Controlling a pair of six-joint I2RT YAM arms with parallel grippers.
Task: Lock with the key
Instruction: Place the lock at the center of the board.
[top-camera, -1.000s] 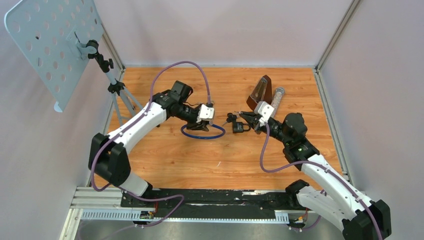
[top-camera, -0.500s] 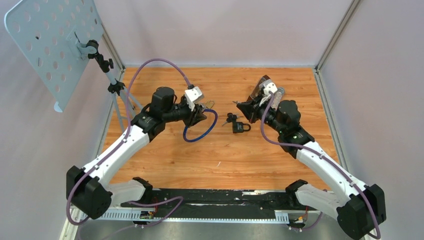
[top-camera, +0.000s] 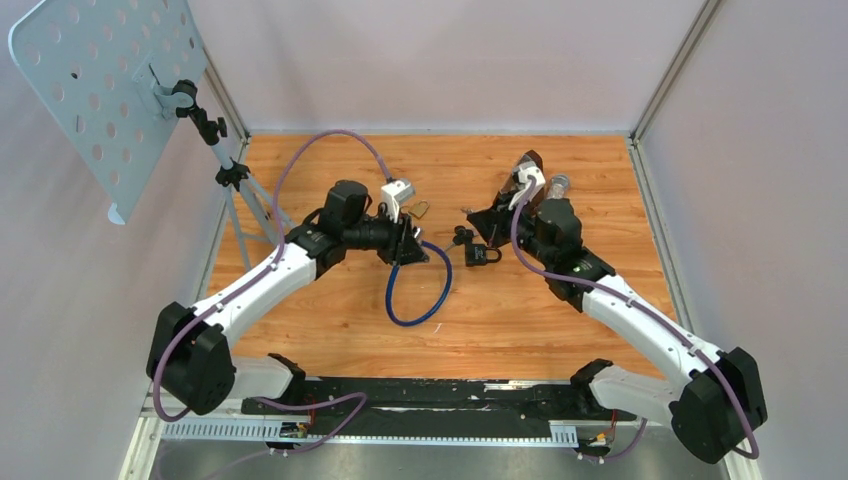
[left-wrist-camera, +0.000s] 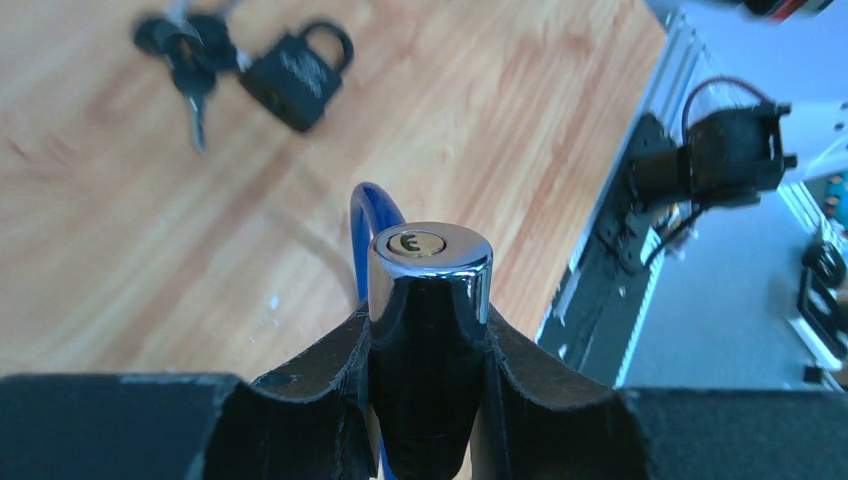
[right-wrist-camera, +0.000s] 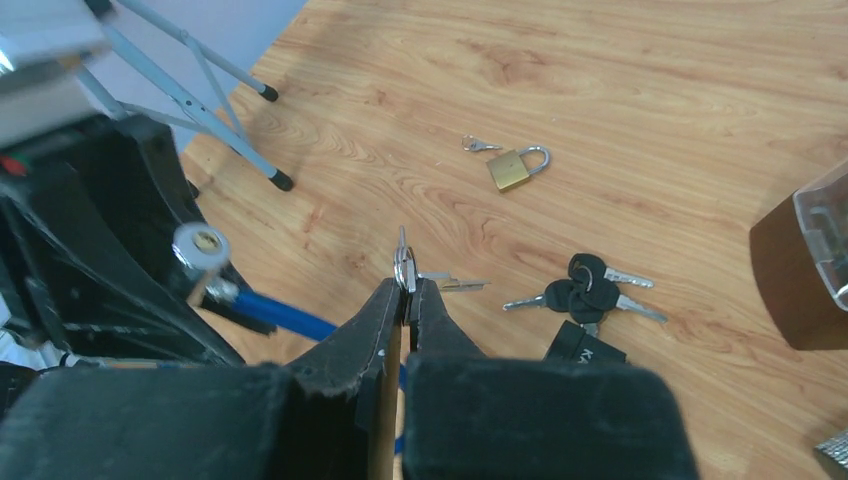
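Stand: a perforated plate (top-camera: 100, 90) on a tripod, far left, its feet at the left edge of the wooden table (top-camera: 330, 320).
Left gripper (left-wrist-camera: 430, 325): fingers clamped on the chrome cylinder of the cable lock (left-wrist-camera: 430, 262), which is held off the table with its keyhole face turned outward, toward the right arm.
Blue cable (top-camera: 420, 300): runs from the cylinder down in a loop that hangs in the air on the near side.
Brass padlock (right-wrist-camera: 515, 167): flat on the table beyond the left gripper, with a small key (right-wrist-camera: 482, 145) just beside it.
Black padlock (top-camera: 483, 255): flat on the table between the two grippers, with a bunch of black-headed keys (right-wrist-camera: 585, 290) at the end away from its shackle.
Right gripper (right-wrist-camera: 405, 292): jaws pressed together on the key (right-wrist-camera: 402, 258), which stands up between the tips. A second key (right-wrist-camera: 455, 284) hangs from the same ring.
Key vs. keyhole: apart, not inserted.
Metronome (top-camera: 528, 165): brown, behind the right gripper.
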